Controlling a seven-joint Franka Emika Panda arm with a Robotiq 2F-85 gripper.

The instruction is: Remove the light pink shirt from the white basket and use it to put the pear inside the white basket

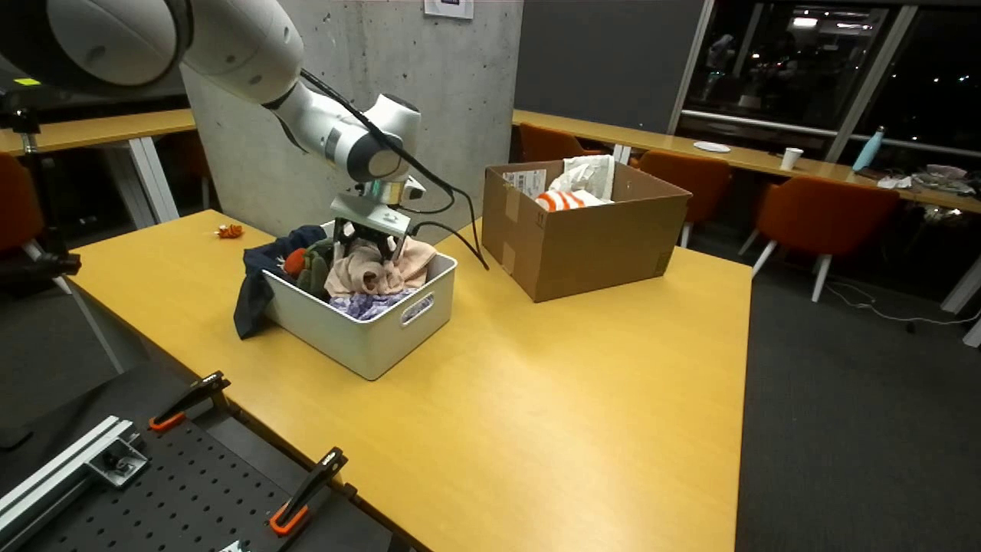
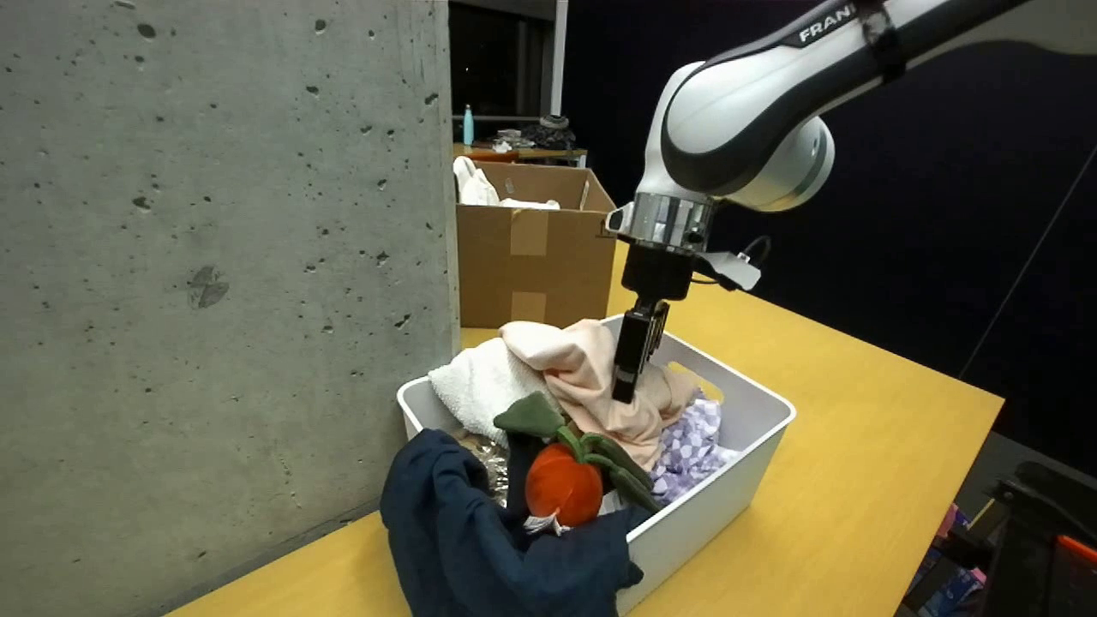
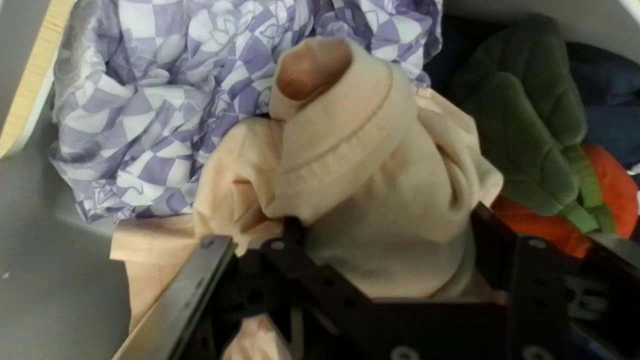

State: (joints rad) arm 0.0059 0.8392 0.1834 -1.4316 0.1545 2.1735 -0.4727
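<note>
The light pink shirt lies crumpled on top of the other items in the white basket. It shows in both exterior views [image 1: 366, 274] [image 2: 587, 377] and in the wrist view [image 3: 350, 155]. The white basket stands on the yellow table, its wall visible in both exterior views [image 1: 329, 331] [image 2: 716, 536] and the wrist view [image 3: 45, 280]. My gripper [image 1: 369, 247] points down into the basket at the shirt. In the wrist view the gripper [image 3: 387, 222] has its fingers wide apart, with bunched pink cloth between them. I see no pear in any view.
The basket also holds purple checked cloth [image 3: 155, 115], a red-orange plush [image 2: 563, 486] with green leaves, a white towel [image 2: 488, 386] and navy cloth [image 2: 463, 531] over the rim. A cardboard box [image 1: 605, 249], concrete wall [image 2: 223, 257] and small orange item [image 1: 229, 231] are nearby.
</note>
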